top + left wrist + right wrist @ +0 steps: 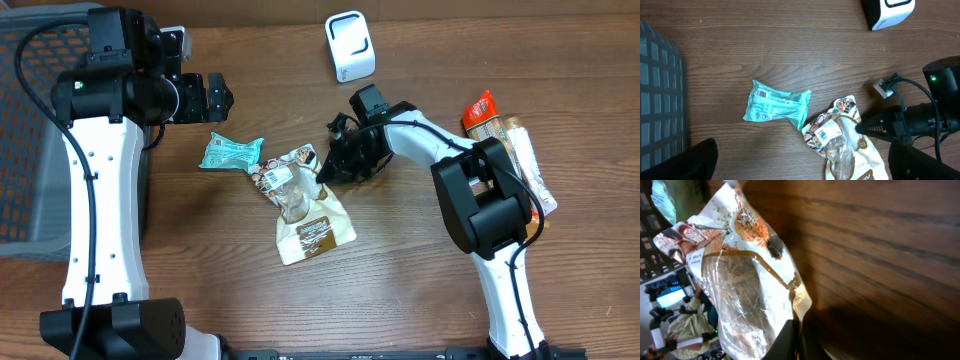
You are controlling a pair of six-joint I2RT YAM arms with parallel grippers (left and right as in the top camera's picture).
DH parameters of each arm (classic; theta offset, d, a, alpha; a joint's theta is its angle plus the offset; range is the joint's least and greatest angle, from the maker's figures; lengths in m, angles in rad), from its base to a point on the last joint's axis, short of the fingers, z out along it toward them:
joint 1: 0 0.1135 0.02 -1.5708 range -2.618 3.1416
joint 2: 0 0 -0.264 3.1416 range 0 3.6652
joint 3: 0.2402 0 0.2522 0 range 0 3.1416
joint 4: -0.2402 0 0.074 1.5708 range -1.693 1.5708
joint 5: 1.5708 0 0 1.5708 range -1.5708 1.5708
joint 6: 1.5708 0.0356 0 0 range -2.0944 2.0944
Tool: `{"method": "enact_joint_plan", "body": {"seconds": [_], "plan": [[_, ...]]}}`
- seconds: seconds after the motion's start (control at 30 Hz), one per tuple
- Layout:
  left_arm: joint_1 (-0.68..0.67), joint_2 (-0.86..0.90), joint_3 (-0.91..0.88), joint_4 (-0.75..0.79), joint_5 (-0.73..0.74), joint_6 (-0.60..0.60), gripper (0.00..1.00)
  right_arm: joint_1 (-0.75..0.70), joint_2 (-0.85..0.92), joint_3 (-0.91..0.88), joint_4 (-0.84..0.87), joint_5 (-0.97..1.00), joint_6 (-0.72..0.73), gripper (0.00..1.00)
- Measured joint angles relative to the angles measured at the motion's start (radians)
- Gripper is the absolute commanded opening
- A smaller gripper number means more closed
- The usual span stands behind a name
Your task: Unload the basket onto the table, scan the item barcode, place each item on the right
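Two grippers are in view, and the left gripper (218, 97) hangs spread wide and empty, with a teal packet (230, 153) lying near its fingertips. Further right, the snack pouch (303, 205) lies flat on the table (400, 290), just beside that packet's end, its white barcode label (826, 131) facing up. The right gripper (323, 172) sits at the pouch's nearest edge with its fingers (790, 341) pressed together, and the right wrist view suggests they pinch the rim of the film. The step in hand looks like the grasp before the lift. Next, the pouch must rise and turn until the label faces the scanner (350, 46), which stands beyond the right gripper, well apart. From overhead the pinch itself hides under the wrist; the scanner's window cannot be made out; the packets (485, 115) behind the right gripper are partly covered by its arm
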Motion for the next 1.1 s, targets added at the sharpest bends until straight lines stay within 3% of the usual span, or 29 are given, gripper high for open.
{"method": "enact_joint_plan", "body": {"seconds": [0.3, 0.5, 0.67, 0.83, 1.1], "plan": [[0.000, 0.000, 0.000, 0.000, 0.000, 0.000, 1.00, -0.006, -0.006, 0.061, -0.161, 0.088, -0.004, 0.04], [0.000, 0.000, 0.000, 0.000, 0.000, 0.000, 1.00, -0.014, -0.087, 0.168, -0.402, 0.369, -0.054, 0.04], [0.000, 0.000, 0.000, 0.000, 0.000, 0.000, 1.00, 0.000, -0.176, 0.362, -0.701, 0.576, -0.064, 0.04], [0.000, 0.000, 0.000, 0.000, 0.000, 0.000, 1.00, 0.056, -0.227, 0.452, -0.942, 0.936, 0.028, 0.04], [0.000, 0.000, 0.000, 0.000, 0.000, 0.000, 1.00, 0.144, -0.179, 0.452, -0.938, 1.162, 0.073, 0.04]]}}
